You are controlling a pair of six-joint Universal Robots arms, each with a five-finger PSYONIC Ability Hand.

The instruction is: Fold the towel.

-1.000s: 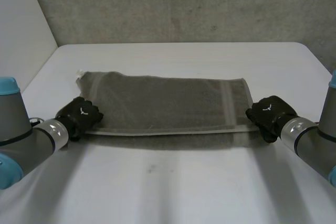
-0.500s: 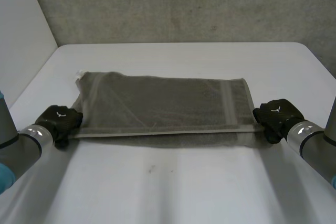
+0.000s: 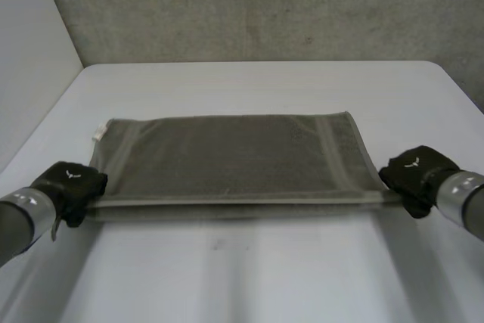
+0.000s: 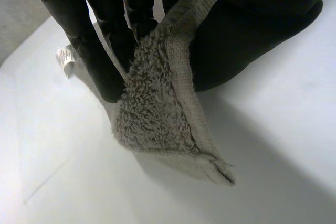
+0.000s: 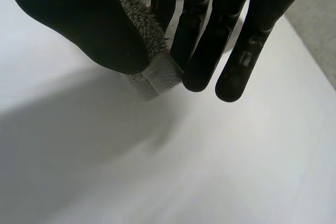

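I've drawn the black left hand (image 3: 69,185) and black right hand (image 3: 417,174) outward, stretching the grey-brown terry towel (image 3: 234,156) taut over the white table (image 3: 249,270). Each pinches one near corner; the towel's long axis runs between them, far edge straight ahead.
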